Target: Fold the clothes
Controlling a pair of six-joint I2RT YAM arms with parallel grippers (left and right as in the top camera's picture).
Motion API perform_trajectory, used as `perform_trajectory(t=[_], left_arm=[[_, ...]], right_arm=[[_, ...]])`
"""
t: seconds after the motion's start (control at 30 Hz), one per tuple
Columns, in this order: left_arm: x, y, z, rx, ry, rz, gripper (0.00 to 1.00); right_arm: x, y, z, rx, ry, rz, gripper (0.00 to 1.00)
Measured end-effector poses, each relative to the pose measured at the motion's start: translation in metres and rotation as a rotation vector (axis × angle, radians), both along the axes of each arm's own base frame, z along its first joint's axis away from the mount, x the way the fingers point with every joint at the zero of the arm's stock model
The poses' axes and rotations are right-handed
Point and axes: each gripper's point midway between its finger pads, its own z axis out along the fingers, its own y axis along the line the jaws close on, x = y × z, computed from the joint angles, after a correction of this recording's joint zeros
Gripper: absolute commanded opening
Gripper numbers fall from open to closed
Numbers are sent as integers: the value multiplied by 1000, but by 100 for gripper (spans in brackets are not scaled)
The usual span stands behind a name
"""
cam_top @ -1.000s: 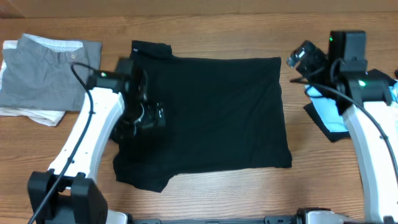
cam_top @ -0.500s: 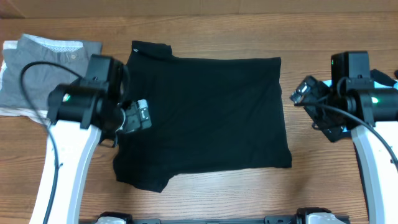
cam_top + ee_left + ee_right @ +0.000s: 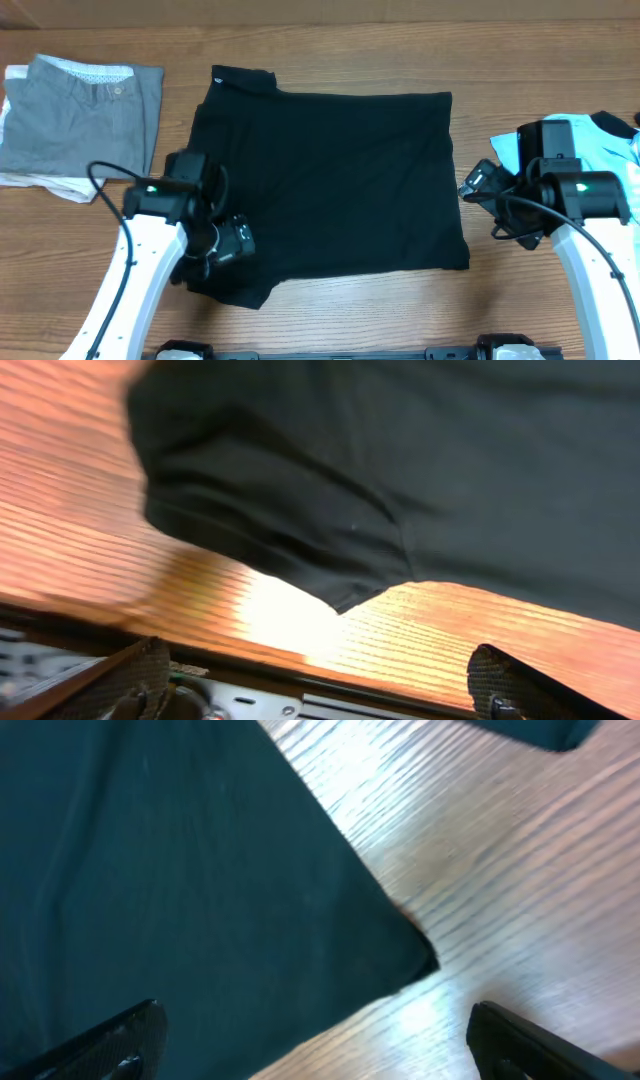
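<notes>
Overhead: large plain black shirt [image 3: 340, 180], flat, centre of wooden table [image 3: 400, 310]; light blue black-trimmed shirt [image 3: 600, 140], right edge. Left gripper [image 3: 232, 243], jaws apart, over black shirt's lower-left corner; right gripper [image 3: 478, 183], jaws apart, beside its right side.

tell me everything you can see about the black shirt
The black shirt is plain, soft-looking fabric, spread flat on the wooden table, hem toward the right, short sleeves at the left corners. No print shows. There are mild wrinkles near the lower sleeve, where the left gripper hangs open over it, not gripping.
</notes>
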Motion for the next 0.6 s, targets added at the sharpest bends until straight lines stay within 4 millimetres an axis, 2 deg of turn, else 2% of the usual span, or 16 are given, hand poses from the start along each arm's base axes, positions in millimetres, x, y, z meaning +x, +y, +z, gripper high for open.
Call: perform_trajectory(t=[0.13,0.3,0.6], left_arm=[[-10,4,-24,-17,76,53,96],[-24,16,-48,-4,217,132,97],[-22,37,-66,13,273,217,88]], right_arm=[[3,5,-13,26,-7,20,100],[3,8,-17,38,-7,29,100],[-8,8,-25,46,44,13,100]])
